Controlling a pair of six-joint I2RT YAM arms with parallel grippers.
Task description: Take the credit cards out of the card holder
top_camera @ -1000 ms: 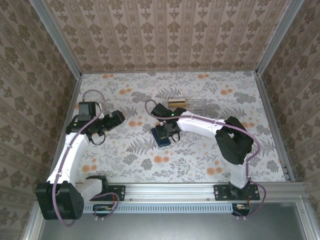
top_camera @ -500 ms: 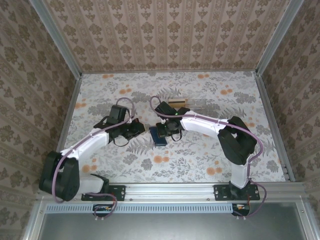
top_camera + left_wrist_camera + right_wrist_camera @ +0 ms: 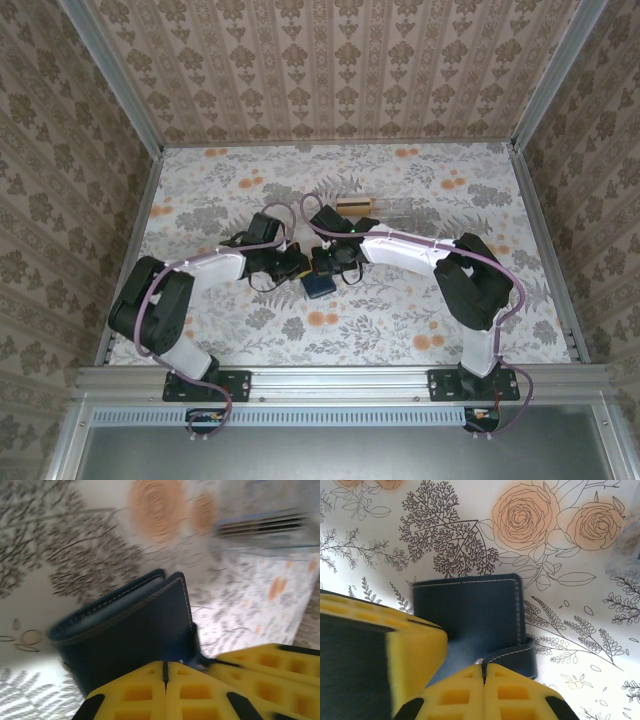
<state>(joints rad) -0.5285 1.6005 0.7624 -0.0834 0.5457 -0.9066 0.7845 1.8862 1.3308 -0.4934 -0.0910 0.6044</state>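
Change: you swung the left gripper (image 3: pixel 297 267) in from the table's left side, closing it on the way.
Left claw: pads pressed together, right at the card holder (image 3: pixel 318 284).
Holder: table centre, between both claws, mostly folded, 0 cards out.
Right claw: right gripper (image 3: pixel 336 262) pinches 1 flap, it seems.
Meaning: 2 arms ready; opening can begin.

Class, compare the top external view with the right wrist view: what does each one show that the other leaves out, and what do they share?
Top external adds the two whole arms meeting at the card holder, and a tan item farther back. Right wrist adds the holder's white stitching and the right hand's yellow pads pressed together. Shared: the navy holder lying on the floral table.
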